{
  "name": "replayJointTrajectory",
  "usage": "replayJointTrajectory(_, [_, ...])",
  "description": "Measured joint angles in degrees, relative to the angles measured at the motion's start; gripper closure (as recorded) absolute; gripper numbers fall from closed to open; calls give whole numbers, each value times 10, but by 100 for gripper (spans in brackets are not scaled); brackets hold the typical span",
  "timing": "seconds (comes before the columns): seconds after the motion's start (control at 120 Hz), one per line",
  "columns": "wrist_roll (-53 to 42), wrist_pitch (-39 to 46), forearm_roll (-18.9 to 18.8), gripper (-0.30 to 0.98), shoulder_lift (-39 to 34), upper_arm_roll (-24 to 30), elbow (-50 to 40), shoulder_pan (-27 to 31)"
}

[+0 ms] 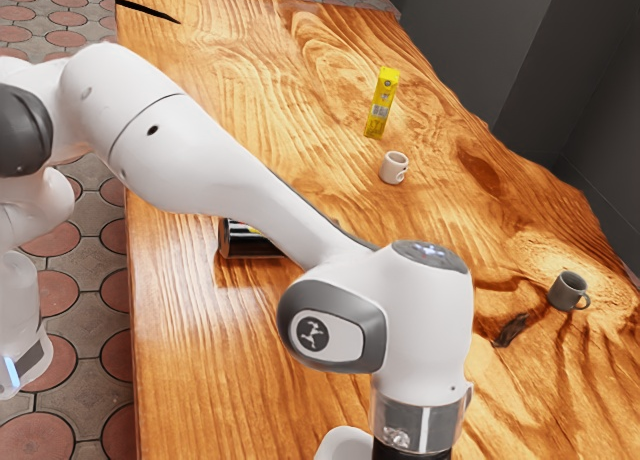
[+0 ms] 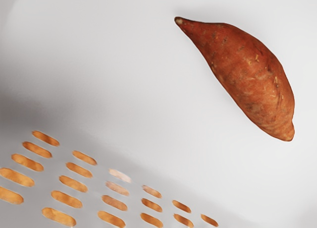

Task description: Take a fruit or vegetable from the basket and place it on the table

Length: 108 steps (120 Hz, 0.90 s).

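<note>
At the exterior view's lower edge, the hand above my gripper (image 1: 412,448) shows, with its fingertips out of sight below. Beside it is a small part of the white basket's rim (image 1: 345,444). In the wrist view a reddish-brown sweet potato (image 2: 245,77) lies on the basket's white floor, near one side of the picture. The basket's slotted wall (image 2: 94,188) stands nearby, with orange wood visible through its slots. Whether the fingers touch anything cannot be seen.
On the wooden table (image 1: 200,340) stand a yellow carton (image 1: 382,104), a white mug (image 1: 393,168) and a grey mug (image 1: 568,291). A dark cylindrical object (image 1: 248,239) lies behind the arm, and a small dark brown item (image 1: 510,330) is near the grey mug.
</note>
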State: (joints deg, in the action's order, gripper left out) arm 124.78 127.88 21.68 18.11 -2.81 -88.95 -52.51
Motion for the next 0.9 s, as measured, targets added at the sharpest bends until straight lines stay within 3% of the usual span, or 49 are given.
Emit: replayJointTrajectory(0.9, [-42,14,4,0,50,9,2,57])
